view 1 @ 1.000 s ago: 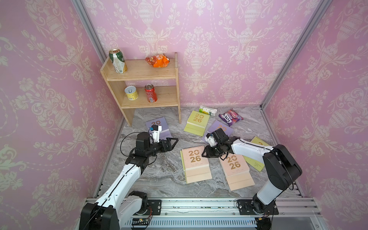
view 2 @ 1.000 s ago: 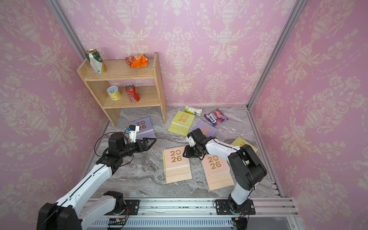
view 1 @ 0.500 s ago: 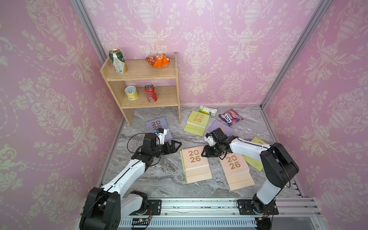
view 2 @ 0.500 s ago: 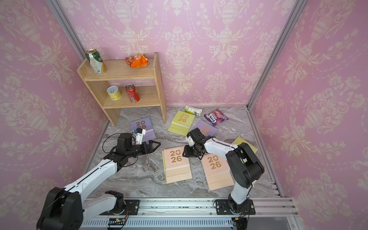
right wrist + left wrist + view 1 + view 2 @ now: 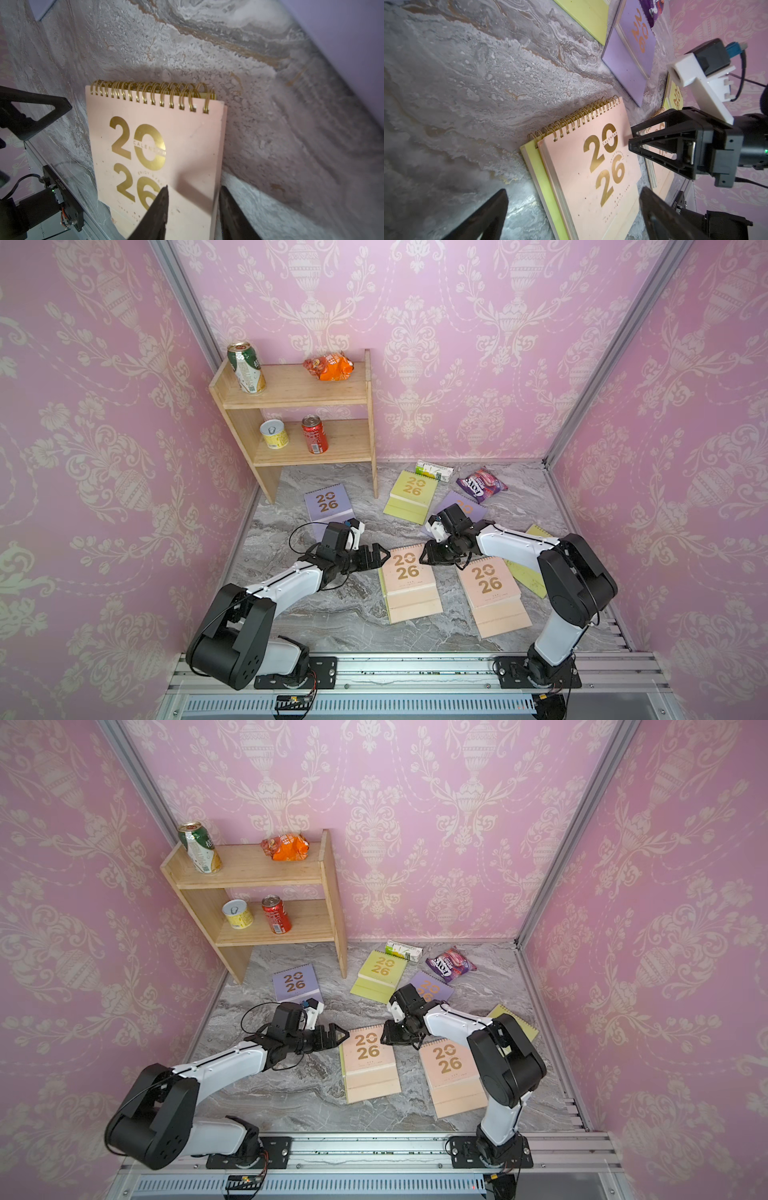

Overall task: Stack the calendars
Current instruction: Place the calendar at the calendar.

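Observation:
A peach calendar [image 5: 409,580] lies on a yellow-green one [image 5: 544,187] mid-table, and another peach calendar [image 5: 490,589] lies to its right. My left gripper [image 5: 384,556] [image 5: 573,189] is open at the stack's spiral-end left corner, touching nothing. My right gripper [image 5: 424,559] [image 5: 194,187] stands narrowly open astride the top calendar's right edge, one finger above the cover and one beside it on the table. Further back lie a lilac calendar [image 5: 328,504], a yellow-green one [image 5: 411,495] and a second lilac one [image 5: 469,506], half hidden by my right arm. Another yellow-green calendar [image 5: 525,576] lies under that arm.
A purple snack packet [image 5: 482,484] and a small green-white carton [image 5: 434,470] lie by the back wall. A wooden shelf [image 5: 299,443] with cans and an orange packet stands at the back left. Pink walls close in three sides; a metal rail [image 5: 415,664] runs along the front.
My left arm has reached right, bringing its open gripper from near the lilac calendar to the centre stack's corner. My right gripper has barely moved.

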Available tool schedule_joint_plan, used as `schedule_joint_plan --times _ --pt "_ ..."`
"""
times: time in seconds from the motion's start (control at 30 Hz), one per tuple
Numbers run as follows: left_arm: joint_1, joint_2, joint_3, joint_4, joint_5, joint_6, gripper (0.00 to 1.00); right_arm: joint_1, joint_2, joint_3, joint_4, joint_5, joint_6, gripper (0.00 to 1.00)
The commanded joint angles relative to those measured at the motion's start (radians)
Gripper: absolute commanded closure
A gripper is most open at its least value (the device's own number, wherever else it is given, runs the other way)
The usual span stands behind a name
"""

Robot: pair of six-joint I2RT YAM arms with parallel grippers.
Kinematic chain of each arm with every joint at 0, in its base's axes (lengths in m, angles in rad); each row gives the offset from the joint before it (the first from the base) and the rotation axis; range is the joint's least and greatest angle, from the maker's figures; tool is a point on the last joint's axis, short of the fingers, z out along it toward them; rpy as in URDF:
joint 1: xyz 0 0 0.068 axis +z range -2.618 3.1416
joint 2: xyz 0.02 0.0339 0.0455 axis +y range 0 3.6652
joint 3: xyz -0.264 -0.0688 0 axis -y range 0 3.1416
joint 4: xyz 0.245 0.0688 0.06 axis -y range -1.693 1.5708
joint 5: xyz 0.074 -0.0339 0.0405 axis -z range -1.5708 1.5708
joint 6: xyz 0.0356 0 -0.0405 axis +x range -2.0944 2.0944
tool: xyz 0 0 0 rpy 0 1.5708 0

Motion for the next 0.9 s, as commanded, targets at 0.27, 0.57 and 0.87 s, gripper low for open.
schedule_joint_plan --times 0.27,0.57,0.87 --pt "-0.028 0.104 0.03 0.094 -0.024 -0.045 0.01 -0.008 0.036 0.044 -0.012 0.014 -0.048 0.58" --pt "-0.037 0.171 0.043 0.158 -0.001 -0.071 0.01 -0.008 0.05 0.057 -0.001 0.005 -0.064 0.58" --pt "-0.045 0.204 0.061 0.181 0.013 -0.084 0.01 -0.009 0.058 0.061 0.008 -0.009 -0.074 0.58"
